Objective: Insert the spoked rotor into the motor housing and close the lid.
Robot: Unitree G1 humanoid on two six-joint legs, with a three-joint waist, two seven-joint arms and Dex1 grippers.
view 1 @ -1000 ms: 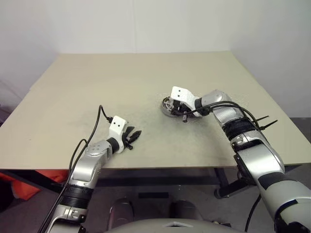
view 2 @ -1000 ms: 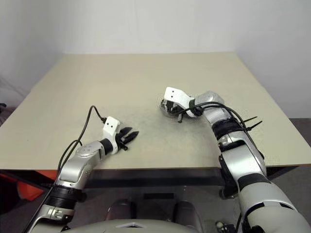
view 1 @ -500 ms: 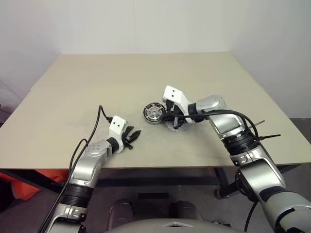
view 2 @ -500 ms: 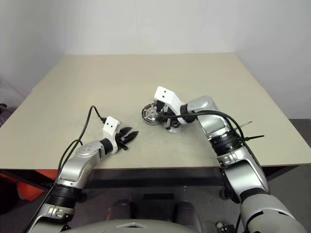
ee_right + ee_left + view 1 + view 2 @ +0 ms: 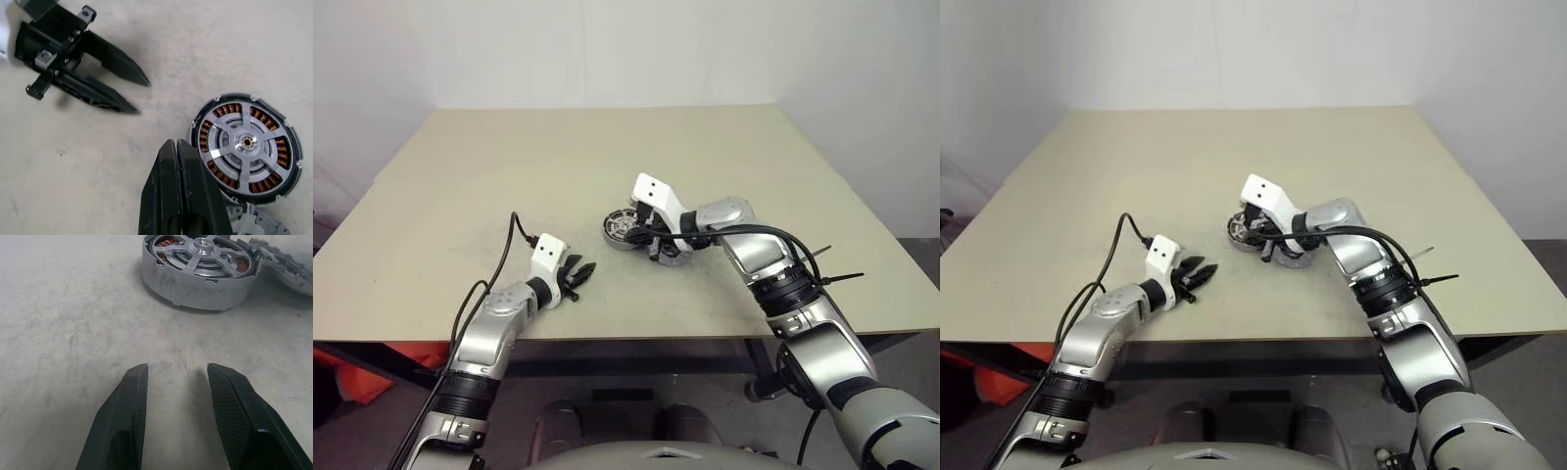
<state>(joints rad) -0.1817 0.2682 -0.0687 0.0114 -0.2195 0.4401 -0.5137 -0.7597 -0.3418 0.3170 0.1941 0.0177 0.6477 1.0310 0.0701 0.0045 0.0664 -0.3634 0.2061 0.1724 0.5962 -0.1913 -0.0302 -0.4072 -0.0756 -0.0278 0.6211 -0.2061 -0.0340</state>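
Note:
The motor housing [image 5: 622, 228] lies on the table near its middle, a round dark ring with copper windings. The silver spoked rotor [image 5: 247, 142] sits inside it, spokes up. The lid [image 5: 286, 265], a dark grey toothed ring, lies right beside the housing, partly under my right gripper. My right gripper [image 5: 171, 147] is shut and empty, hanging just beside the housing on my side of it. My left gripper [image 5: 176, 374] stands open a little above the table, aimed at the housing from a short way off, with nothing between its fingers [image 5: 582, 271].
The tan table [image 5: 558, 157] stretches wide behind and to the left of the parts. Its front edge [image 5: 636, 338] runs close below both grippers. A black cable [image 5: 514, 240] loops over the left wrist.
My right arm swung left and toward me, its fingers closing the last bit. The housing, under that gripper a second ago, now lies uncovered farther left. The left gripper has not moved.

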